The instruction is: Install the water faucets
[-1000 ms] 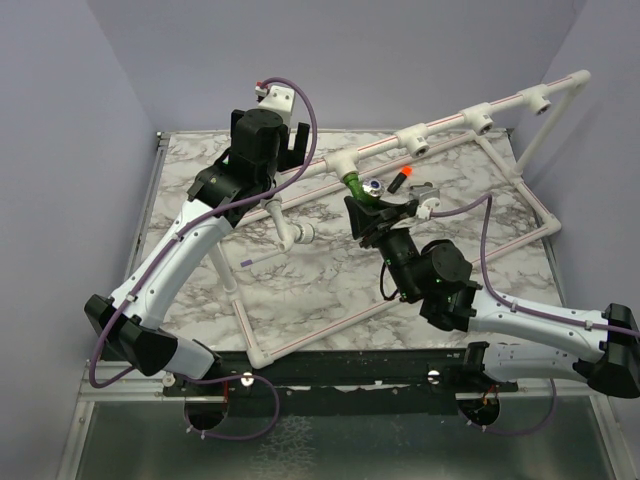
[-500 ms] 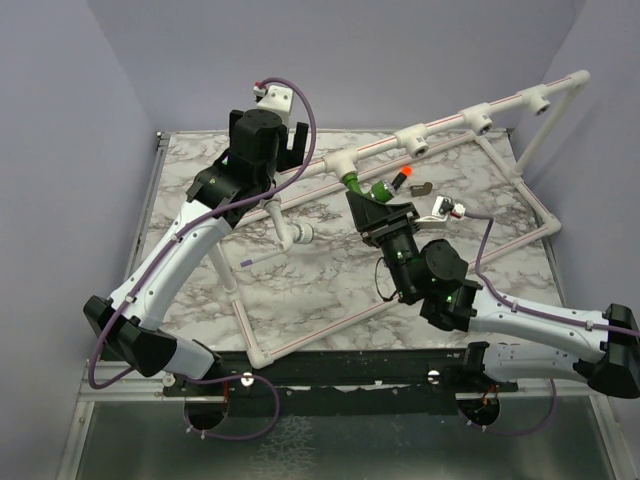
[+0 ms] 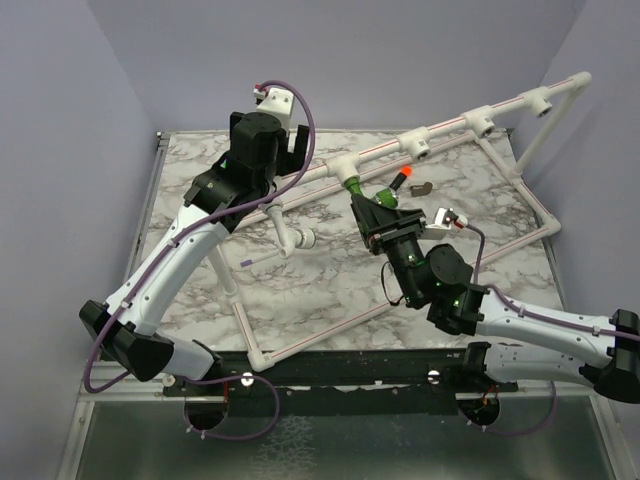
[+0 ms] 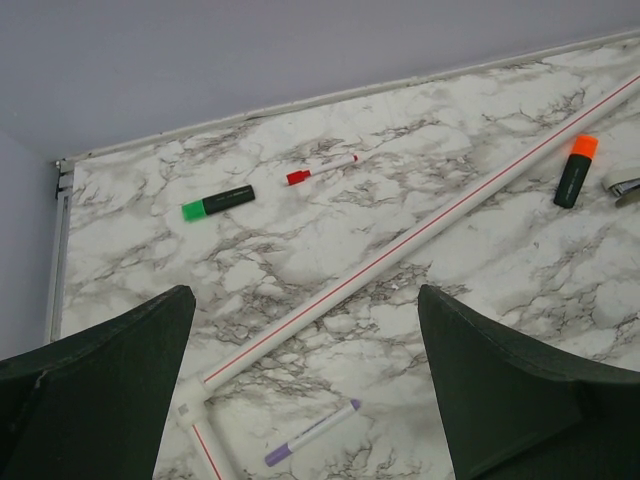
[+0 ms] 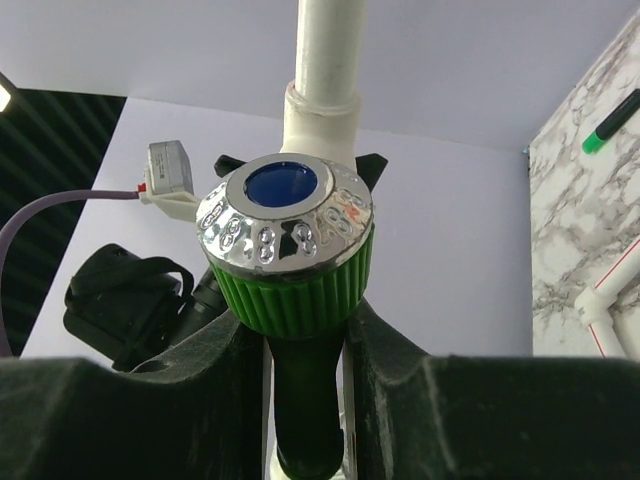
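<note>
A bright green faucet (image 3: 358, 186) sits at the white tee socket (image 3: 343, 166) of the raised pipe, its threaded end against the socket. My right gripper (image 3: 376, 207) is shut on it. In the right wrist view the faucet (image 5: 296, 292) fills the middle, with its shiny silver, blue-centred knob cap uppermost; my gripper (image 5: 305, 400) clamps the dark green body below the ribbed knob, and the white tee (image 5: 322, 102) stands behind. My left gripper (image 3: 294, 141) hovers open and empty over the back left of the pipe frame; in its own view the gripper (image 4: 305, 400) has its fingers spread wide.
The white pipe frame (image 3: 520, 185) rings the marble table; more tee sockets (image 3: 421, 147) line the raised bar. A lower pipe (image 4: 400, 250) crosses under the left gripper. Loose on the table lie a purple pen (image 4: 310, 432), green marker (image 4: 218, 203), red marker (image 4: 320, 168) and orange-capped marker (image 4: 575, 172).
My right wrist has rolled while shut on the faucet, turning it at the socket; its camera box swung down and to the right. The left arm shifted only slightly.
</note>
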Tool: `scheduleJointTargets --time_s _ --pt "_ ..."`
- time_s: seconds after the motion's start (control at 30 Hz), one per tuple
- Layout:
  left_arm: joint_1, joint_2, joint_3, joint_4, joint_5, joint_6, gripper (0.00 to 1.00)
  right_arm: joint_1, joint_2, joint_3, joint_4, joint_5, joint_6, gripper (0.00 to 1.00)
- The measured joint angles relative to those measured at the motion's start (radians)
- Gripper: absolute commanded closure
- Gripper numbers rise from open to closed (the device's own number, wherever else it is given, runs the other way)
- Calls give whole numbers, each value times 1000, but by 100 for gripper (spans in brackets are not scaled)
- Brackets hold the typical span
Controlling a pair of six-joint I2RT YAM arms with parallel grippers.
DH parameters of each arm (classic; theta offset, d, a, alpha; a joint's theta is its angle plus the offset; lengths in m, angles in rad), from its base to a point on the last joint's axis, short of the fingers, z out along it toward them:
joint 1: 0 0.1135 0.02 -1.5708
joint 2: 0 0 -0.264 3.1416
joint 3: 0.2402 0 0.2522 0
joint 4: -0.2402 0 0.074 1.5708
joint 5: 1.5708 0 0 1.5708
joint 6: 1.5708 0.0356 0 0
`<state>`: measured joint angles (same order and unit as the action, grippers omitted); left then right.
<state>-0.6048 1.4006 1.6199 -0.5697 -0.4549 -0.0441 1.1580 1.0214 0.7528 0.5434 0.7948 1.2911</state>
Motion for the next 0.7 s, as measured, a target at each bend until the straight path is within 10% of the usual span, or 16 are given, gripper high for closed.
scheduleJointTargets --time_s 0.27,0.7 --pt "0 -1 0 9 -6 0 6 6 -39 21 -123 -22 -80 38" --pt "0 -2 0 7 -7 0 6 8 -164 25 -278 -57 -358 30"
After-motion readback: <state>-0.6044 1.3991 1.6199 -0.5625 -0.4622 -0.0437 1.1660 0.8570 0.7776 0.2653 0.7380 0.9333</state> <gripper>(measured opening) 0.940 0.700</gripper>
